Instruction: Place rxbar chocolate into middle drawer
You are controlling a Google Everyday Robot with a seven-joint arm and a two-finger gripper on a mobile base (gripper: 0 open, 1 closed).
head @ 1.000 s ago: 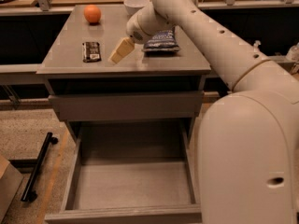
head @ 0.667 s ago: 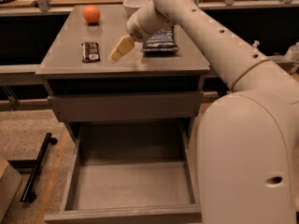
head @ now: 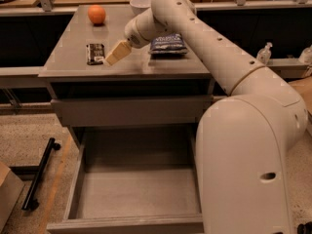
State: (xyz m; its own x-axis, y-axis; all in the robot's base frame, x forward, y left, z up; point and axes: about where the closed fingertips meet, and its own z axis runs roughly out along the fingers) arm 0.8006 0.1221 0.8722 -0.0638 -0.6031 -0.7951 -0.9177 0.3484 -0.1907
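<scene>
One rxbar chocolate (head: 95, 53) is laid flat on the table top (head: 151, 66) at the upper left. Just right of it, the gripper (head: 116, 54) is held low; whether it is open or closed cannot be told. At the lower middle, the middle drawer (head: 136, 194) is seen open.

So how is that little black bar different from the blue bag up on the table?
The bar is black, small and narrow; the bag is dark blue, wider and bigger. The bar lies just left of the gripper, in full view; the bag lies to its right, partly hidden behind the arm. Both lie flat on the table, neither one held.
</scene>
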